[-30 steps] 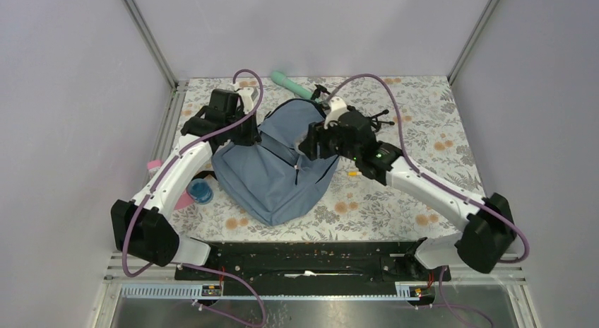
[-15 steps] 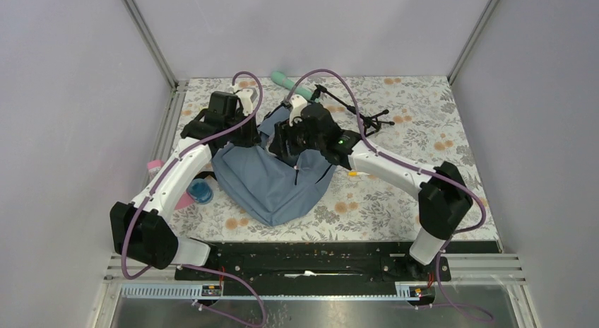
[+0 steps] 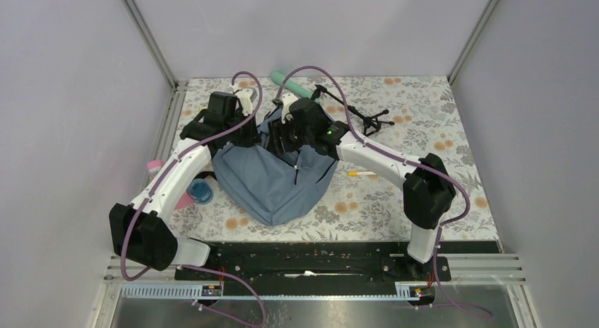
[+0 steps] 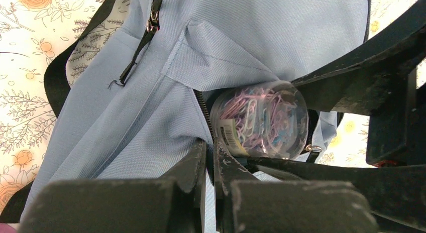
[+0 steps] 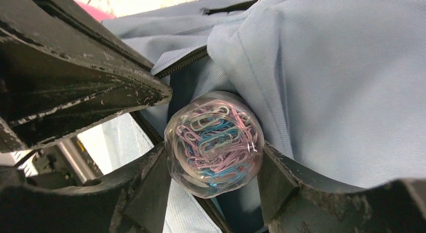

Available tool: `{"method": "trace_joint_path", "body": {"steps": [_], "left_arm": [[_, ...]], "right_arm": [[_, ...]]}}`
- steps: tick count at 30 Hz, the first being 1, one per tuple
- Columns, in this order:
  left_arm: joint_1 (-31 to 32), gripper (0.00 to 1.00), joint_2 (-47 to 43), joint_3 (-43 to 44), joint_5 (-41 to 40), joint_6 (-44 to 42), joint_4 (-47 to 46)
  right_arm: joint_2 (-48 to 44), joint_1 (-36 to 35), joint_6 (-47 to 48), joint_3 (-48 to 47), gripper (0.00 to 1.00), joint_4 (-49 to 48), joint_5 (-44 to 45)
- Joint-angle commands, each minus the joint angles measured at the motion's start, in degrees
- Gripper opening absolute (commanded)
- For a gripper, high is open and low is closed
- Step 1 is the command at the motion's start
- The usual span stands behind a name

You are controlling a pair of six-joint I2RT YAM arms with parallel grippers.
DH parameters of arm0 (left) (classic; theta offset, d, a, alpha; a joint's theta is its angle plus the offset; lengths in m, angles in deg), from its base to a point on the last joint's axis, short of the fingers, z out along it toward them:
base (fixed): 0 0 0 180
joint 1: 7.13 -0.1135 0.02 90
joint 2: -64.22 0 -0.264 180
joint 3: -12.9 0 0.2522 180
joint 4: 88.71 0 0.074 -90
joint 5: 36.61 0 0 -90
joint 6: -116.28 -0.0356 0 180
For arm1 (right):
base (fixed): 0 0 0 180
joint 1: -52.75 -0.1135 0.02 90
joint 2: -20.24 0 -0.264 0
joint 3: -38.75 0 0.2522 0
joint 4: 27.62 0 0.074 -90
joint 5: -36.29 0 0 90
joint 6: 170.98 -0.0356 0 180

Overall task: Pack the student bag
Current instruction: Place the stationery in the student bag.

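Probably a lab cell: plain grey walls (image 3: 70, 95), aluminium posts (image 3: 148, 38).

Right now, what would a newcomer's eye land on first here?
The big slate-blue fabric backpack mid-table, on the floral cloth. At its open zipper the right gripper holds a clear round tub of pastel paper clips, while the left gripper pinches the opening's edge.

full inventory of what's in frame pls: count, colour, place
backpack: 1, slate blue, table centre
jar of paper clips: 1, clear, pink and blue clips, at backpack opening
tube: 1, teal, behind backpack
stand: 1, black, far right of backpack
pen: 1, white, right of backpack
cup: 1, blue, left of backpack
pink block: 1, left edge
tablecloth: 1, floral
left tool: shut, pinching backpack's zip edge
right tool: gripping jar
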Motion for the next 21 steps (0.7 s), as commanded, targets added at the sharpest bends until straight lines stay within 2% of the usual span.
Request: {"method": "trace_joint_path", "body": {"steps": [1,6,10,11,14,15,17,21], "left_arm": [[-0.3,0.0,-4.5,0.3,2.1,-0.9,-4.6],[-0.3,0.0,-4.8,0.0,1.7,-0.9,-5.1],[-0.3,0.0,-4.7,-0.2,1.6,-0.8,-5.2],[-0.4,0.0,-4.6,-0.2,1.7,-0.8,-5.2],[-0.3,0.0,-4.6,-0.3,1.4,-0.9,-5.3],[-0.4,0.0,-4.7,-0.4,1.3,-0.8,-5.3],[-0.4,0.0,-4.6,-0.4,1.2,-0.8,-5.2],[-0.4,0.0,-4.5,-0.1,1.3,-0.8,-5.2]], "right_arm": [[1.3,0.9,2.9,-2.3,0.36,3.2,-8.6],[2.2,0.9,1.2,-0.6,0.36,4.2,-21.2],[3.4,0.9,0.2,-2.2,0.4,6.4,-24.6],[3.5,0.9,0.2,-2.3,0.44,6.9,-23.3],[1.4,0.9,0.3,-0.2,0.74,6.3,-14.6],[0.0,1.0,0.6,1.2,0.8,5.1,-13.1],[-2.8,1.0,1.4,3.5,0.85,2.9,-11.2],[-5.7,0.9,3.1,4.7,0.87,2.4,-7.8]]}}
